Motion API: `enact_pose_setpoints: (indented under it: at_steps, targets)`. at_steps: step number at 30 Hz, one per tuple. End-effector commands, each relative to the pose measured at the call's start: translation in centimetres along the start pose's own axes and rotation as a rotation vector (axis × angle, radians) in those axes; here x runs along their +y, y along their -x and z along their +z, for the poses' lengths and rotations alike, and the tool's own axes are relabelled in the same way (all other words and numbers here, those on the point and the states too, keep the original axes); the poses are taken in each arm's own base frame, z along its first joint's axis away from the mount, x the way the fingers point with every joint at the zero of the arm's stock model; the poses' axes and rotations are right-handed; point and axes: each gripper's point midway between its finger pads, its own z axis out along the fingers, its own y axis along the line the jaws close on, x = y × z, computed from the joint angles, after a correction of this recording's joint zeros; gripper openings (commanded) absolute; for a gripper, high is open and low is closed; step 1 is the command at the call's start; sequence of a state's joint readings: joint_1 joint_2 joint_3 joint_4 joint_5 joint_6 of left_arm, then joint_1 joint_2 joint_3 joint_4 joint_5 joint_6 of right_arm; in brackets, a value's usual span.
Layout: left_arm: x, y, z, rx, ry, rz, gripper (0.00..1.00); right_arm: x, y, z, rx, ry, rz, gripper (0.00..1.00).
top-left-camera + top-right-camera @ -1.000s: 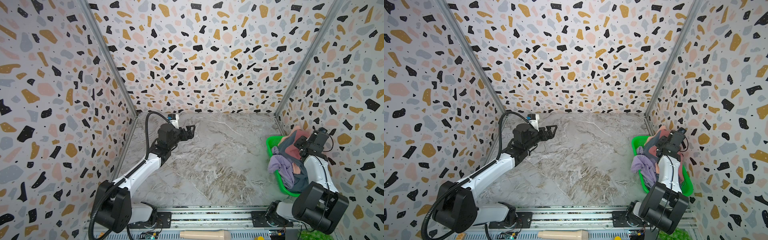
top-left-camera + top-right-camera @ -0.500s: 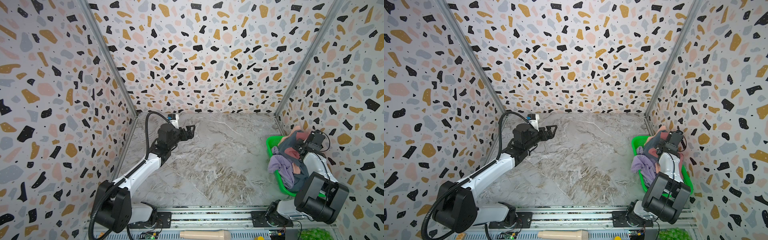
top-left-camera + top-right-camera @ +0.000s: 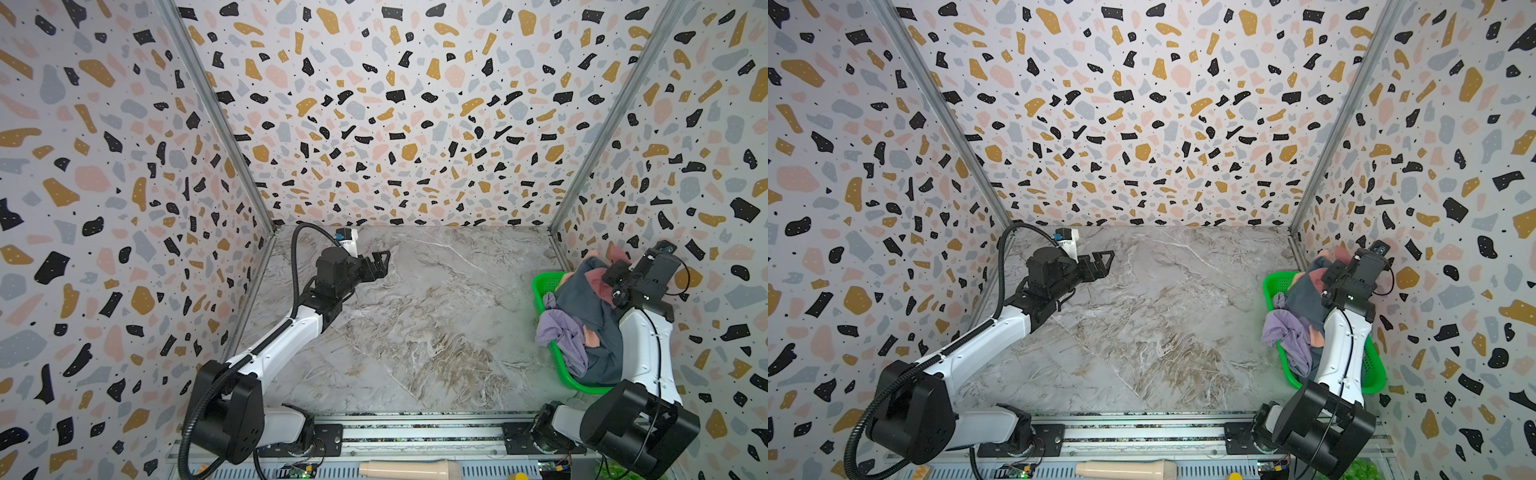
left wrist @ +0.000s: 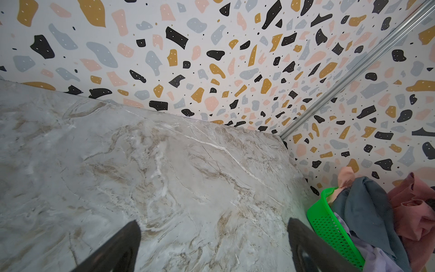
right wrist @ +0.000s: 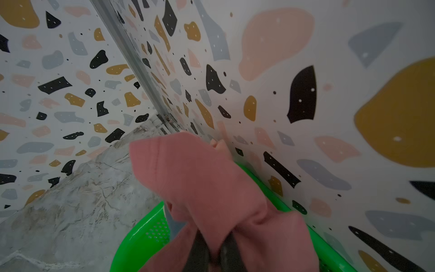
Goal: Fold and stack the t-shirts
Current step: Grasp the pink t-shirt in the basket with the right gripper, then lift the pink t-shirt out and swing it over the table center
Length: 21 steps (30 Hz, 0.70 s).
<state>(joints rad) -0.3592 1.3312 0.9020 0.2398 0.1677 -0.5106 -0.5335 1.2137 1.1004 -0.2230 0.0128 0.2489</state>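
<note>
Marble tabletop (image 3: 415,316) fills mid-frame; the t-shirts (image 3: 590,316) lie heaped in a green basket (image 3: 544,286) at the right edge of both top views. Right gripper (image 5: 214,249), directly over them, pinches the rose-red t-shirt (image 5: 200,179); left gripper (image 3: 380,264) gapes empty, well apart at centre-left.

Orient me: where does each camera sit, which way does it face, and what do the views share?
Both top views: high at the front, looking down toward the back wall; the table, both arms, the open left gripper and the right gripper at the basket.
Left wrist: on the left arm, facing across the table toward the basket; its spread fingers show.
Right wrist: over the basket, facing the back corner; its fingers pinch the pink shirt.
Shared: basket and pink shirt, in every view.
</note>
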Motion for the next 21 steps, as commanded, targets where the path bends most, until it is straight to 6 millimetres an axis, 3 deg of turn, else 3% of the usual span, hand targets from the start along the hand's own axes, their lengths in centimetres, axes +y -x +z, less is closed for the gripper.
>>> enact_pose_setpoints:
  at_steps: [1, 4, 6, 8, 11, 15, 21]
  targets:
    - [-1.2, 2.3, 0.0, -0.054, -0.034, 0.033, 0.97, 3.3, 7.0, -4.4, -0.173, 0.131, -0.010, 0.00]
    - [-1.6, 2.7, 0.1, -0.061, -0.050, 0.034, 0.97, 6.4, 11.9, -7.8, -0.288, 0.217, -0.042, 0.00]
    - [-2.0, 2.8, 0.1, -0.069, -0.068, 0.030, 0.97, 9.3, 15.3, -11.1, -0.381, 0.327, -0.076, 0.00]
    - [-2.2, 3.0, 0.0, -0.077, -0.082, 0.024, 0.97, 13.0, 18.7, -16.0, -0.507, 0.482, -0.121, 0.00]
    - [-2.6, 3.6, -0.2, -0.091, -0.090, 0.030, 0.98, 16.9, 22.0, -22.1, -0.654, 0.673, -0.138, 0.00]
    - [-3.2, 5.9, -1.6, -0.161, -0.072, 0.070, 0.98, 22.8, 22.8, -26.6, -0.690, 0.972, -0.147, 0.00]
    - [-4.5, 10.3, -4.0, -0.286, -0.061, 0.105, 0.99, 33.4, 21.7, -28.9, -0.679, 1.213, -0.211, 0.00]
